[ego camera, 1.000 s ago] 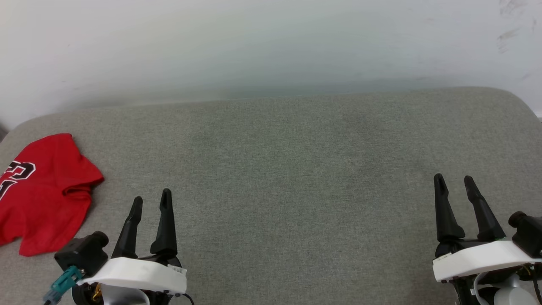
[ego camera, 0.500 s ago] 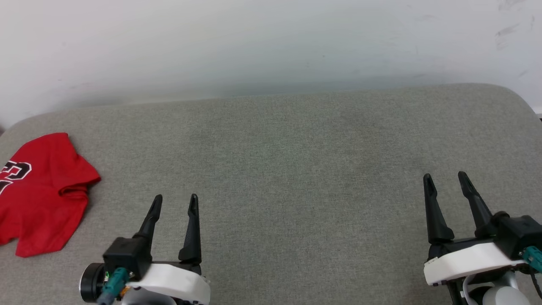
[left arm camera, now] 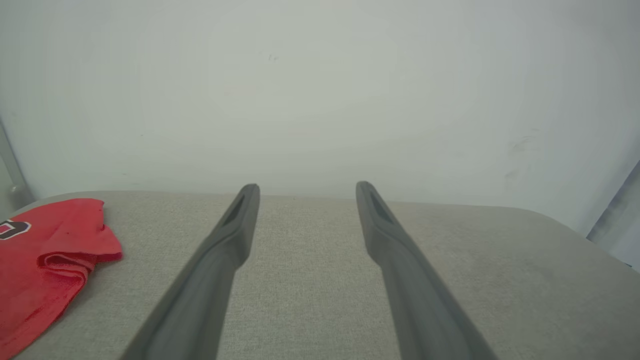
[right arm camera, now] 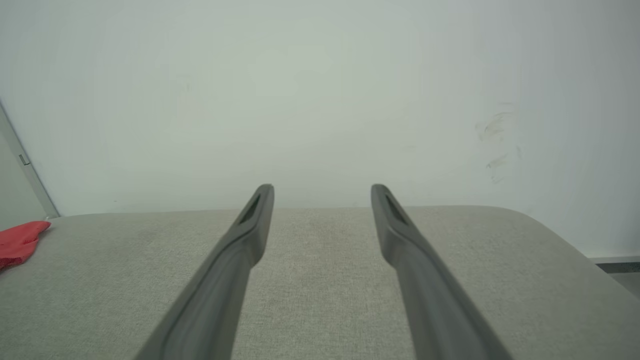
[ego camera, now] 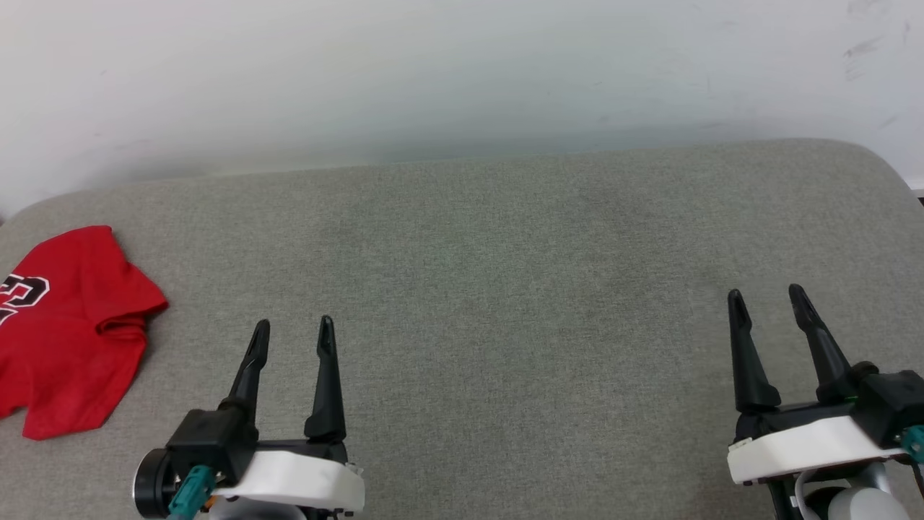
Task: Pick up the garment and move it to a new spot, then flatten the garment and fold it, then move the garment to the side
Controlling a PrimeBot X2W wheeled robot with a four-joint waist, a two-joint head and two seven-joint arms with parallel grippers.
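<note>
Garment: the red shirt (ego camera: 68, 328) lies bunched at the far left of the grey padded top (ego camera: 505, 289), with part of it cut off by the head view's left edge. A bit of black-and-white lettering shows on it, and a folded edge faces right.
Its long axis: roughly near to far, as best I can tell from so crumpled a heap.
Left gripper (ego camera: 294, 325): hangs well above the padding at the near left, empty. Its two dark fingers are spread apart and point toward the far wall (ego camera: 433, 72).
Garment from those jaws: off to their left and below them, with a strip of bare padding between. The left wrist view has the cloth (left arm camera: 45, 250) low in its left corner, not between the fingers.
Right gripper (ego camera: 765, 294): near right, jaws likewise spread and empty, well apart from the shirt. Its own camera catches just a red scrap (right arm camera: 20, 240) at the left edge.
Nearer arm: plainly the left. I'd expect it to swing left and dip onto that folded edge.
</note>
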